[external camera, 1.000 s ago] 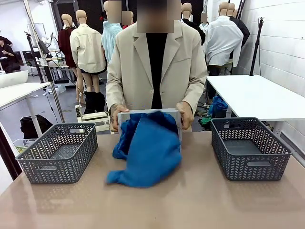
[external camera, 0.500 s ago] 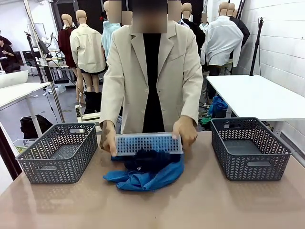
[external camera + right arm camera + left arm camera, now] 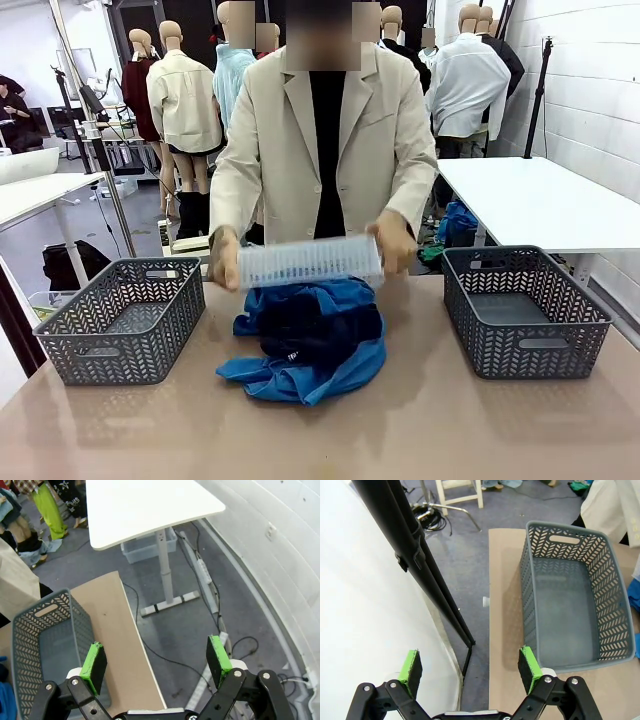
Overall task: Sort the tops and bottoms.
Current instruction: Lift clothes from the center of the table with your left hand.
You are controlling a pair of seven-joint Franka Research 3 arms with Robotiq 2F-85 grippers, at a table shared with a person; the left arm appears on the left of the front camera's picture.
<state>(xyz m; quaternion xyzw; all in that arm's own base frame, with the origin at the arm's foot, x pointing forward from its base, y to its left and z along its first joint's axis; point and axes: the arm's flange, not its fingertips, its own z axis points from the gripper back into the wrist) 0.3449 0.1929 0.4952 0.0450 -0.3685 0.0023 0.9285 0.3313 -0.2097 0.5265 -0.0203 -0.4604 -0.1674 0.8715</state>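
A heap of clothes lies in the middle of the table in the front view. The bright blue tops (image 3: 340, 372) spread underneath and around, and the dark navy bottoms (image 3: 318, 328) sit on top with a small white label. A person holds a pale perforated basket (image 3: 308, 262) tipped above the heap with both hands. My left gripper (image 3: 472, 666) is open, hanging over the table's left edge beside the grey basket (image 3: 570, 595). My right gripper (image 3: 156, 660) is open above the table's right edge, next to the other grey basket (image 3: 35, 645).
Two grey baskets stand on the table, one at the left (image 3: 120, 318) and one at the right (image 3: 523, 310). A black stand (image 3: 420, 565) and floor lie left of the table. A white table (image 3: 145, 505) and cables stand at the right.
The person has tipped the clothes out of the pale basket onto the table and lifted the basket slightly. The heap has settled with the dark garment on top. Both grippers stay open.
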